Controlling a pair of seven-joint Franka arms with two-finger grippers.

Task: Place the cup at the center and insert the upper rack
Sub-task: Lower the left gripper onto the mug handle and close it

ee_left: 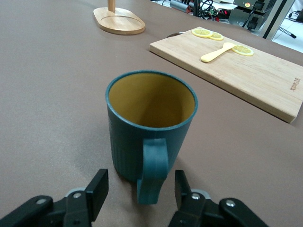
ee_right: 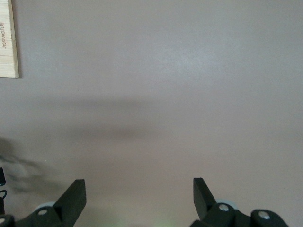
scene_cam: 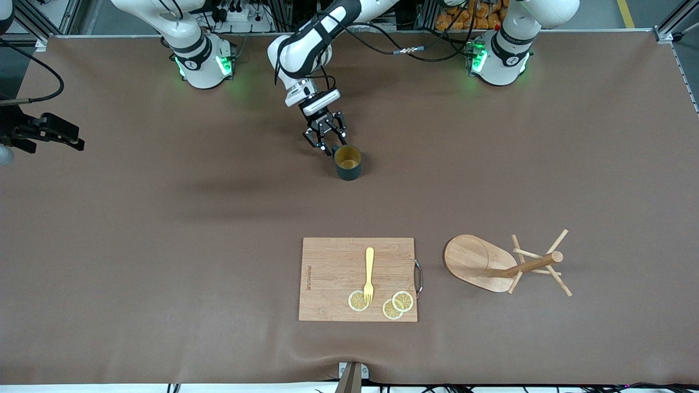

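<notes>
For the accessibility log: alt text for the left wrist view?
A dark teal cup stands upright on the brown table, its handle between the left gripper's open fingers. Nearby lie a cutting board with fork and lemon slices, and the mug tree's base.

Brown table (scene_cam: 164, 245) carries cup (scene_cam: 348, 162), cutting board (scene_cam: 333, 273), upper rack (scene_cam: 491, 265).

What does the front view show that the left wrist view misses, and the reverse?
Only the front view shows both arms' bases and the upper rack's pole top with its pegs. Only the left wrist view shows the open left pincer with the cup's handle between its fingers, not clamped. Both show the cup upright and empty, the board with fork and lemon slices, and the rack's oval base.
</notes>
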